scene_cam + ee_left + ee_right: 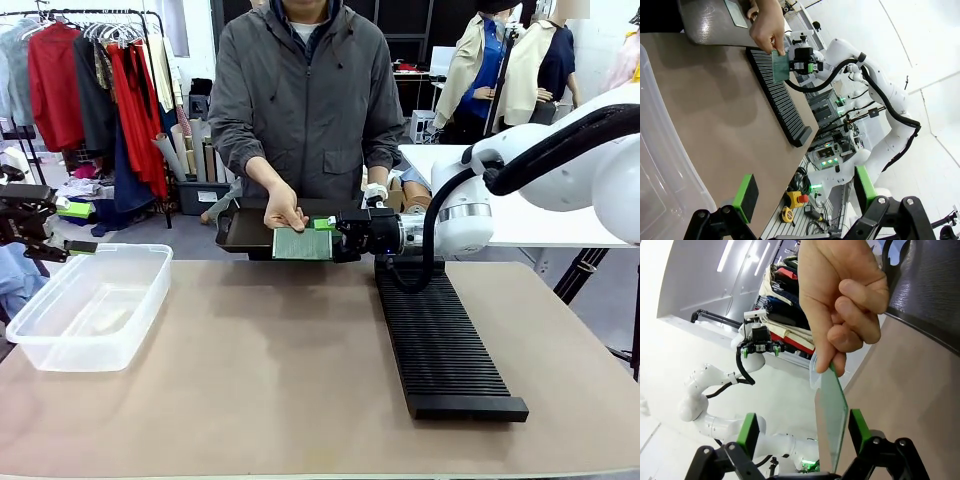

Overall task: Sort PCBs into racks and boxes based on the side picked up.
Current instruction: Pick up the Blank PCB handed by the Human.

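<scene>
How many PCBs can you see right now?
1 for certain: the PCB the person's hand holds upright between the right gripper's open jaws. A pale flat rectangle on the tray may be another; more could lie hidden there.

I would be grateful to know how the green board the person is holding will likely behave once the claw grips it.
The board is probably stiff: it hangs straight from the person's hand without sagging. It seems light, since fingertips alone pinch it. Its thin, smooth faces might slip or twist in the open right claw.
</scene>
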`<state>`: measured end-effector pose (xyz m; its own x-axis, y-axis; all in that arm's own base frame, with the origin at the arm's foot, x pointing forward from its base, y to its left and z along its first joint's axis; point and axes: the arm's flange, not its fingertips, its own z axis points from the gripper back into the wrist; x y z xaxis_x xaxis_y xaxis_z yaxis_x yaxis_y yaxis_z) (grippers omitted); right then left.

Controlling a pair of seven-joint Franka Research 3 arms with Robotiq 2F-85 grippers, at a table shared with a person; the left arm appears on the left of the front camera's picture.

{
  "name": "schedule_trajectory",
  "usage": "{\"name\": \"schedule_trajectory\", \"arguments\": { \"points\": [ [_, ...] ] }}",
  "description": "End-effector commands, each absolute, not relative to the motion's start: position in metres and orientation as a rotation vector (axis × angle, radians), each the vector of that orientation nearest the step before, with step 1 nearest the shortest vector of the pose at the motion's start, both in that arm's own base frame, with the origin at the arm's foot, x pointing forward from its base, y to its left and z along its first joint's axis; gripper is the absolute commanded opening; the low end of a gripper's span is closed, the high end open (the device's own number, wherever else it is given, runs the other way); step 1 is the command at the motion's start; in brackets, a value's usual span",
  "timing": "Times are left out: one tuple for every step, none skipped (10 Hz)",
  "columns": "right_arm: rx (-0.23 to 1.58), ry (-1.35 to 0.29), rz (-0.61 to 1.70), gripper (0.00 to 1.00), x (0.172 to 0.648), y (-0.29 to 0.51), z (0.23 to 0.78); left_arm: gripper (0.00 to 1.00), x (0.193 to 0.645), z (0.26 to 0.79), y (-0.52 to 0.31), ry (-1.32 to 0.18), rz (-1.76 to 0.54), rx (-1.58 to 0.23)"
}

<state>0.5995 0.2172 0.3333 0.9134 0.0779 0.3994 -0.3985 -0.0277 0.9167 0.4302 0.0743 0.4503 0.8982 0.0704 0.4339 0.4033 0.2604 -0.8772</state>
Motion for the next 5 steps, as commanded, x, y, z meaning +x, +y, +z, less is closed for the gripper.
{"name": "schedule_trajectory", "arguments": {
  "points": [
    [1.569,-0.276,0.296,0.84,0.6123,0.2228,0.3376,1.0,0.4296,0.4528,0.0749,-0.423,-0.227,-1.308],
    [1.564,-0.274,0.267,0.73,0.6132,0.2219,0.3362,1.0,0.4296,0.4528,0.0749,-0.423,-0.227,-1.308],
    [1.554,-0.271,0.242,0.6,0.6136,0.2212,0.3347,1.0,0.4296,0.4528,0.0749,-0.423,-0.227,-1.308],
    [1.542,-0.271,0.218,0.47,0.6158,0.2193,0.3329,1.0,0.4296,0.4528,0.0749,-0.423,-0.227,-1.308],
    [1.538,-0.249,0.196,0.33,0.6172,0.2187,0.3306,1.0,0.4296,0.4528,0.0749,-0.423,-0.227,-1.308]
  ]
}}
